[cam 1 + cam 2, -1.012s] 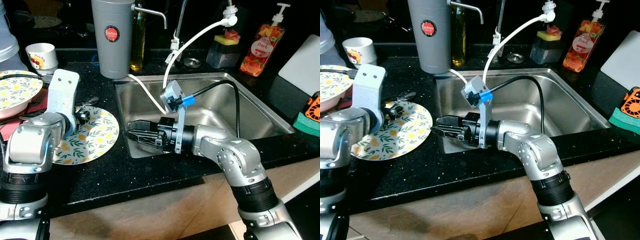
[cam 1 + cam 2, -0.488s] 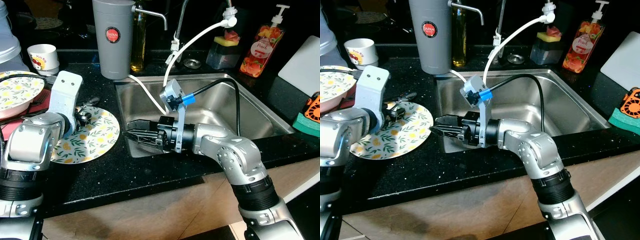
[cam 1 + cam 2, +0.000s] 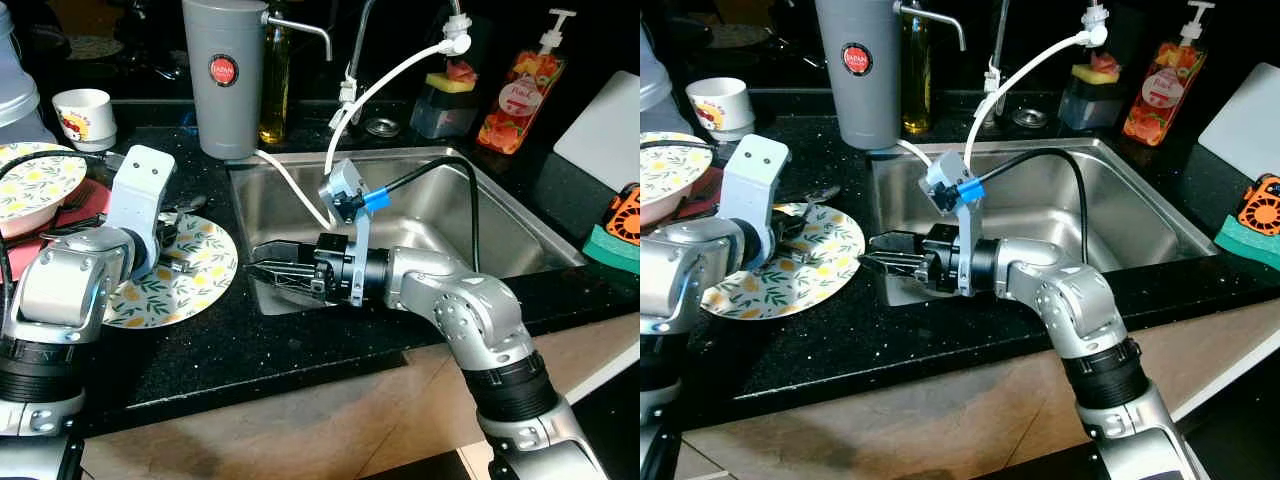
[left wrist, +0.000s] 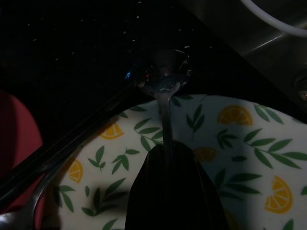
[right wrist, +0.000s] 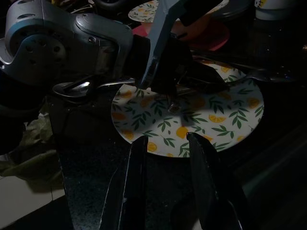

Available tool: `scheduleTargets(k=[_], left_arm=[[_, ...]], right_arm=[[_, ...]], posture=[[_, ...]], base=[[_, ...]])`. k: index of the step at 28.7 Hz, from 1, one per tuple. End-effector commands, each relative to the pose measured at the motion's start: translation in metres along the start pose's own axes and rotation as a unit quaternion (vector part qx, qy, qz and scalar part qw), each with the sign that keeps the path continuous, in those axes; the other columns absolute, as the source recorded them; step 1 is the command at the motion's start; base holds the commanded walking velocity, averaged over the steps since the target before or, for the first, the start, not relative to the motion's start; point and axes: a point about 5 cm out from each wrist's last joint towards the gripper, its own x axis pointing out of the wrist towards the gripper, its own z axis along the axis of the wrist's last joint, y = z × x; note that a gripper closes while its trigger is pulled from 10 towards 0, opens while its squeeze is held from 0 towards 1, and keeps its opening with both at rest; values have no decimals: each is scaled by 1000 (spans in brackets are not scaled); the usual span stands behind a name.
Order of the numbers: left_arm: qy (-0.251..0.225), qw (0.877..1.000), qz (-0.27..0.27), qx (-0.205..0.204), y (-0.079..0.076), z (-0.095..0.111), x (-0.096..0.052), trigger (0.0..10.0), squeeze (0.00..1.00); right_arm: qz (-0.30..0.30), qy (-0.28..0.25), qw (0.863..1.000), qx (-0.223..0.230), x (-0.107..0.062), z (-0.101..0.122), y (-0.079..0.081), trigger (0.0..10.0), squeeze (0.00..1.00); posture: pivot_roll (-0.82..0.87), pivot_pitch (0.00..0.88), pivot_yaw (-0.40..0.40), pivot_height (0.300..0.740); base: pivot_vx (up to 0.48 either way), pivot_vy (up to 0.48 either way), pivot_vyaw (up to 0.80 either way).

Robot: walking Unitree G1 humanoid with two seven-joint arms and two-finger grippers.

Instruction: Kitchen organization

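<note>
Gripping a spoon (image 4: 164, 103) over the plate (image 3: 190, 283), the left gripper (image 4: 169, 165) is working while the right gripper (image 5: 165, 151) is hovering beside it, fingers apart.

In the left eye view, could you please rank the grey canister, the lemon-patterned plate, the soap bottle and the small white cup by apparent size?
1. Lemon-patterned plate, though partly hidden and nearer the camera, so close to the canister.
2. Grey canister.
3. Soap bottle.
4. Small white cup.

Left gripper (image 3: 790, 228) over lemon-print plate (image 3: 790, 265) on black counter (image 3: 840, 335); right gripper (image 3: 880, 262), fingers parted, at sink (image 3: 1120, 215) edge.
</note>
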Motion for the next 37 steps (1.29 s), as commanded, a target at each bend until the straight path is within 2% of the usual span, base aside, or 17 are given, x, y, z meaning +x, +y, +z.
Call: scheduleTargets(k=[1,5,11,19,20,22,23,28,29,31,33,35,37], left_arm=[[52,999,-10,1,-2,-20,5,0,0],[51,999,-11,2,-3,-21,5,0,0],[18,1000,6,-9,0,-9,4,0,0],[-68,997,-8,-34,-4,22,-4,0,0],[-81,995,-17,-47,-5,27,-5,0,0],[-141,983,-76,-91,-15,42,-10,0,0],[-141,983,-76,-91,-15,42,-10,0,0],[-201,956,-142,-163,-24,58,-17,0,0],[-201,956,-142,-163,-24,58,-17,0,0],[-237,934,-178,-198,-27,66,-22,0,0],[-271,902,-237,-238,-33,72,-29,0,0],[-306,851,-321,-279,-43,75,-39,0,0],[-316,820,-369,-303,-49,74,-43,0,0]], right_arm=[[2,4,1000,-9,-1,-1,2,10000,0],[0,7,1000,-9,-2,-3,2,10000,0],[-16,6,1000,-4,-4,-5,-1,10000,0],[-50,-10,999,-11,-6,1,-11,10000,0],[-60,-14,998,-13,-6,2,-13,10000,0],[-92,-28,995,-13,-8,6,-21,10000,0],[-92,-28,995,-13,-8,6,-21,10000,0],[-133,-54,990,-7,-12,14,-31,10000,0],[-133,-54,990,-7,-12,14,-31,10000,0],[-150,-67,986,-5,-14,17,-35,10000,0],[-186,-91,978,0,-17,21,-42,10000,0],[-235,-125,964,20,-22,27,-53,10000,0],[-264,-153,952,39,-25,32,-60,10000,0]], posture=[[-20,103,-84,740],[-20,100,-83,740],[-19,94,-83,740],[-19,92,-85,740],[-18,92,-85,740],[-17,91,-85,740],[-17,91,-85,740],[-20,90,-81,740],[-20,90,-81,740],[-20,91,-82,740],[-20,90,-84,740],[-20,90,-84,740],[-26,95,-83,740]], base=[[0,0,0],[0,0,0],[0,0,0],[0,0,0],[0,0,0],[0,0,0],[0,0,0],[0,0,0],[0,0,0],[0,0,0],[0,0,0],[0,0,0],[0,0,0]])
